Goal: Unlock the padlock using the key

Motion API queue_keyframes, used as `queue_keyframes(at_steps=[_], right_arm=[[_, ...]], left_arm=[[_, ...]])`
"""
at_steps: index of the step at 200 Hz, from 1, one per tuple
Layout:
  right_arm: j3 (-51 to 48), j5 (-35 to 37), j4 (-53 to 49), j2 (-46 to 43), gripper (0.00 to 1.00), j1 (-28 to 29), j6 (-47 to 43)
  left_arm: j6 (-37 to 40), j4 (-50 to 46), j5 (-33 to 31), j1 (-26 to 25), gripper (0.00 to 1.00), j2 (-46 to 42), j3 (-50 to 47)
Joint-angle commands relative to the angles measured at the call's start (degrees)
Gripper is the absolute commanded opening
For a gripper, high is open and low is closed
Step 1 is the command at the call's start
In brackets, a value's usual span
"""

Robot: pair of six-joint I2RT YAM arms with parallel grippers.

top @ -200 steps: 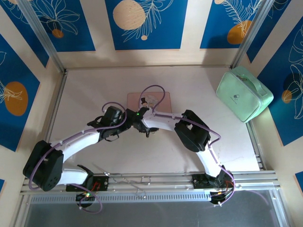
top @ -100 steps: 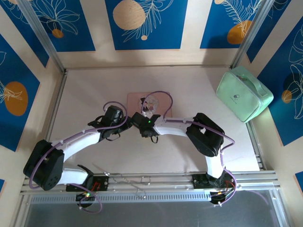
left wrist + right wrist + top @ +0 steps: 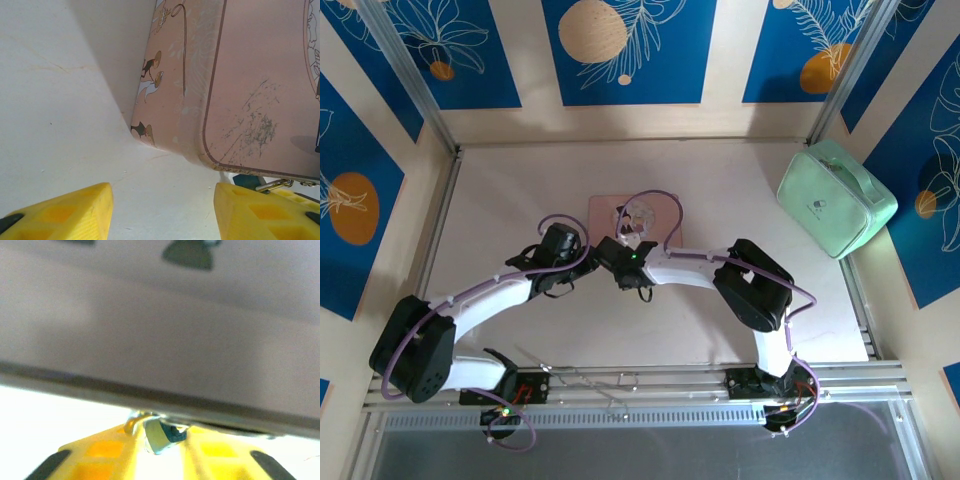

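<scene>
When looking down from above, can make out the pink box (image 3: 633,213) lying flat on the table (image 3: 520,190), with both arms bent in toward its near edge. Well off to the box's right, a mint-green case (image 3: 836,196).

Just off the box's near-left corner: the left gripper (image 3: 162,200), yellow fingers (image 3: 65,212) spread wide apart, nothing between them but bare table. Ahead of it, the box's left wall with small printed figures, and a scuffed top face.

Right at the box's near edge, close to that same corner: the padlock (image 3: 247,180), a dark blue-green body low against the table. Touching its right side, a silvery metal piece (image 3: 272,185) (shackle or key, cannot say which).

Hard against the box's near edge: the right gripper (image 3: 162,432), fingers drawn close together and closing around the padlock. Blurred at this range, yet readable as a small pale-and-blue lump between the yellow pads (image 3: 110,447). Above it, the box's dark lower rim and pink wall, out of focus. At the left pad's tip, a curl of bright metal (image 3: 132,421), too blurred to name.
</scene>
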Motion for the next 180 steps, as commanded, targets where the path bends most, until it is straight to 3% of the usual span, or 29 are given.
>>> queue_keyframes(at_steps=[1, 31, 92, 122, 180], right_arm=[[0.8, 1.3, -0.2, -0.4, 0.37, 0.5, 0.2], [-1.9, -0.1, 4.0, -3.1, 0.39, 0.1, -0.1], [-1.5, -1.0, 2.4, -1.8, 0.43, -1.8, 3.0], [-0.5, -0.4, 0.3, -0.8, 0.33, -1.8, 3.7], [2.6, 1.2, -4.2, 1.5, 0.22, -1.2, 4.7]], left_arm=[[-0.2, 0.3, 0.9, -0.1, 0.55, -0.1, -0.2], [-0.1, 0.0, 0.9, -0.1, 0.55, -0.4, -0.1], [-0.4, 0.2, 1.2, -0.1, 0.55, -0.3, 0.1], [-0.4, 0.3, 1.2, -0.1, 0.55, -0.2, 0.2], [-0.5, 0.5, 1.3, -0.1, 0.54, -0.1, 0.3]])
